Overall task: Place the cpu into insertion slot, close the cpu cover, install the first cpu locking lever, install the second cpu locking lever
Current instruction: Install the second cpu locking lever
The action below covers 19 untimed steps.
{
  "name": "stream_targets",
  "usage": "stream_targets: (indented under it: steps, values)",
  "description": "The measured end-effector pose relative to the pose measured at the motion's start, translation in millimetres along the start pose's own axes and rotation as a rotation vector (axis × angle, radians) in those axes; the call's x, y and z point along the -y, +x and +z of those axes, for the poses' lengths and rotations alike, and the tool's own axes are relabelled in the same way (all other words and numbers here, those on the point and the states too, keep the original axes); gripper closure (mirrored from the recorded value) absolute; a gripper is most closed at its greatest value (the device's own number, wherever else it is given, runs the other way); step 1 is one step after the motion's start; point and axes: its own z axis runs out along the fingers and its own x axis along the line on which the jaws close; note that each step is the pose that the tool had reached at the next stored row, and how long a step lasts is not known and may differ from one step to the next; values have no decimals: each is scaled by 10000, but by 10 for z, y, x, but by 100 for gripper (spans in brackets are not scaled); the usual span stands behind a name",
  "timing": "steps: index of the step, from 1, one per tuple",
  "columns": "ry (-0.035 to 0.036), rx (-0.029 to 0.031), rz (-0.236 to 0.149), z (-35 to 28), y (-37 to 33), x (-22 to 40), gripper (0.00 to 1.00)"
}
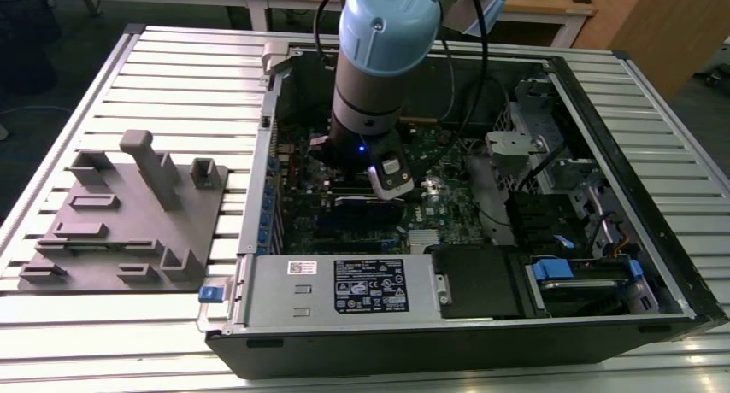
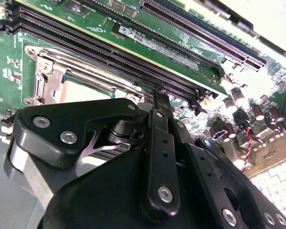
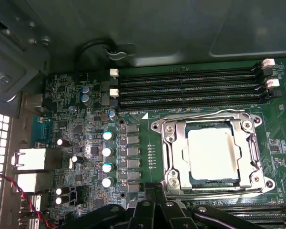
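Note:
In the first wrist view the cpu (image 3: 213, 153), a pale silver square, lies in the insertion slot (image 3: 214, 183); just a dark strip of the slot shows at the chip's edge. The cpu cover (image 3: 174, 143), a metal frame with a square window, lies flat around the chip. A thin wire lever (image 3: 200, 114) runs along the frame's side nearest the memory slots. My gripper (image 3: 155, 191) sits just off the socket's opposite edge, fingers together with nothing between them. The second wrist view shows the gripper (image 2: 159, 95) beside the cpu (image 2: 81, 88). In the exterior view the gripper (image 1: 388, 178) hangs low over the motherboard.
Long black memory slots (image 3: 190, 88) border the socket, with more (image 3: 257, 210) on its other side. Capacitors (image 3: 107, 157) stand beside it. The open computer case (image 1: 593, 94) surrounds the board, its power supply (image 1: 342, 286) at the front. A grey fixture plate (image 1: 126, 222) lies at the exterior view's left.

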Motion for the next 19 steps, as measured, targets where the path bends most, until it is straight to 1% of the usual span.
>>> stream_targets:
  steps: [7, 9, 10, 12, 13, 19]
  values:
    - [-1, 0, 0, 29, -2, 8, 89]
    - [9, 1, 0, 30, -3, 8, 89]
    - [33, 3, 1, 31, -2, 7, 89]
    - [138, 14, 8, 33, -2, 5, 89]
    - [173, 18, 9, 33, -3, 6, 89]
    - [218, 17, 13, 30, -1, -1, 89]
